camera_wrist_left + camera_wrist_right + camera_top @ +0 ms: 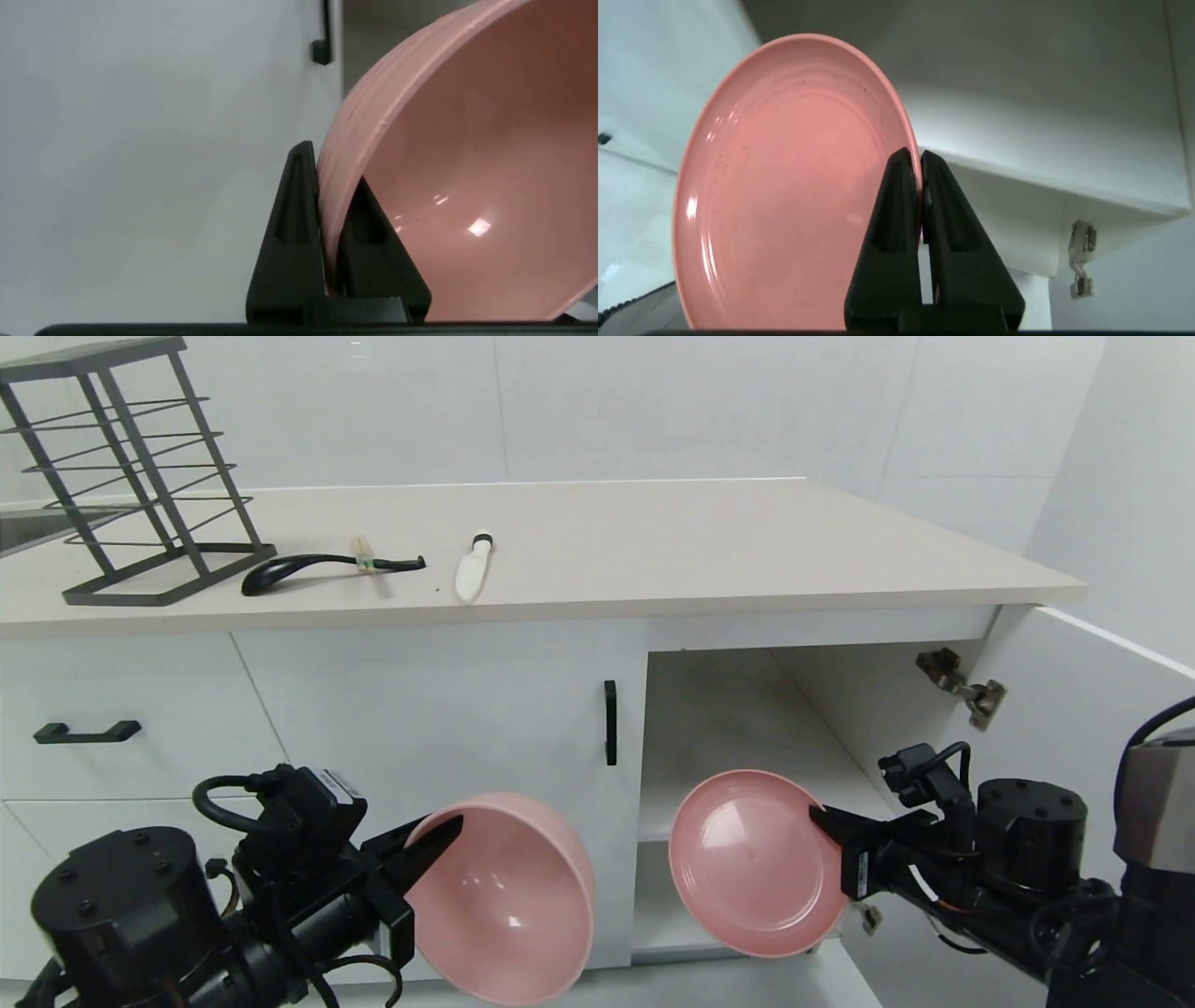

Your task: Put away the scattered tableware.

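While one pink bowl (pixel 509 905) hangs in front of the closed cupboard door (pixel 439 709), one pink plate (pixel 747 863) is held on edge before the open cupboard (pixel 738 709), low and just outside its lower shelf. Bowl and plate are near each other but apart, their hollow faces turned towards the camera in the head view.

The left gripper (pixel 446 833) is closed down to the thickness of the bowl's wall, one finger inside and one outside the rim, as the left wrist view shows (pixel 329 187). The right gripper (pixel 822 821) pinches the plate's rim just as narrowly, its two fingers almost meeting over the edge (pixel 915 159).

Three utensils lie on the countertop (pixel 700 541), all towards its front edge in the left half: one black ladle (pixel 308 565), one small wooden-handled piece (pixel 362 555) lying across the ladle's handle, and one white utensil with a dark tip (pixel 474 567) just to the right of them, apart from both. The ladle's bowl lies just beside the foot of one black wire rack (pixel 140 476) standing near the countertop's left end.

The cupboard's door (pixel 1074 691) stands swung open to the right, with two hinges (pixel 962 686) showing. Two black handles are visible, one upright on the closed door (pixel 610 721) and one level on a drawer (pixel 87 732).
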`<state>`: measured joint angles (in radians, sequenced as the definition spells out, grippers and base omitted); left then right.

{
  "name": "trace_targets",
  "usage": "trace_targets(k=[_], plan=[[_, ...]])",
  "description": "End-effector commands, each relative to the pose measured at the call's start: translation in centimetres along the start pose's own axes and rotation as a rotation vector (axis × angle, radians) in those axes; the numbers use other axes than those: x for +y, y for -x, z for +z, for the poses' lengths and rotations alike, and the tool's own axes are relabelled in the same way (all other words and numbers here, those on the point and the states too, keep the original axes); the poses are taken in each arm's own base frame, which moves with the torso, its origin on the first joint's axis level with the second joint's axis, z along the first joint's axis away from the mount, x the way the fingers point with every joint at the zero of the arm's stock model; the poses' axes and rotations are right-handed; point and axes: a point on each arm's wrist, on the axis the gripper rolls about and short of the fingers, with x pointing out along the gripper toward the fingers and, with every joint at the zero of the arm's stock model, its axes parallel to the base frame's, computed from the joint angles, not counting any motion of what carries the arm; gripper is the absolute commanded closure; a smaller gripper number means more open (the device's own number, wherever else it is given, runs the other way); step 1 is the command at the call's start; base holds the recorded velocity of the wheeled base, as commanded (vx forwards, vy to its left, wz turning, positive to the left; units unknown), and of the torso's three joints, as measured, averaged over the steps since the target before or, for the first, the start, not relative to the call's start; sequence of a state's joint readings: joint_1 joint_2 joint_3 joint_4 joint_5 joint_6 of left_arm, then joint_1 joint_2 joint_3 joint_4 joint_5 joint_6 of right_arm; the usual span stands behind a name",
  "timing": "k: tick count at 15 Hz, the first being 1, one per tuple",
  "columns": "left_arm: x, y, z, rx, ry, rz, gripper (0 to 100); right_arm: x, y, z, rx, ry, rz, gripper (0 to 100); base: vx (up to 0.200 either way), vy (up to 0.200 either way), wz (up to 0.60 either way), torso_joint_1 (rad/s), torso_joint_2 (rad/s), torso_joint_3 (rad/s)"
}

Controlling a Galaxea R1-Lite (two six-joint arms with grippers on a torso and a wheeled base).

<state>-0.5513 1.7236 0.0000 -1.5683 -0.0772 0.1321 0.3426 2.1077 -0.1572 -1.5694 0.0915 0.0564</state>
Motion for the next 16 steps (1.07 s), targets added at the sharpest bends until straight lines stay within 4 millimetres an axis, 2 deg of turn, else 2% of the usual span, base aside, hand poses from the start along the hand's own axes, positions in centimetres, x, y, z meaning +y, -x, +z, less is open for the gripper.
trace_targets(k=[1,9,11,14,16], plan=[[-0.2,-0.2,-0.2,0.012,-0.001,-0.013,100,0.0,0.0,0.1,-0.004,0.0,0.002,100,0.0,0.0,0.0,0.002,0.01,-0.051],[-0.6,-0.1,0.0,-0.001,-0.006,-0.032,100,-0.1,-0.5,-0.2,0.005,-0.002,-0.002,100,0.0,0.0,0.0,0.0,0.0,0.0],[-0.6,0.0,0.1,-0.007,-0.007,-0.032,100,-0.4,-1.4,-0.5,0.012,-0.005,-0.009,100,0.0,0.0,0.0,0.0,0.0,0.0],[-0.6,0.1,0.2,-0.013,-0.007,-0.031,100,-0.8,-3.9,-0.3,-0.026,-0.003,-0.011,100,0.0,0.0,0.0,0.0,0.0,0.0],[-0.6,0.1,0.3,-0.019,-0.007,-0.03,100,-0.8,-4.2,-0.3,-0.031,-0.003,-0.01,100,0.0,0.0,0.0,0.0,0.0,0.0]])
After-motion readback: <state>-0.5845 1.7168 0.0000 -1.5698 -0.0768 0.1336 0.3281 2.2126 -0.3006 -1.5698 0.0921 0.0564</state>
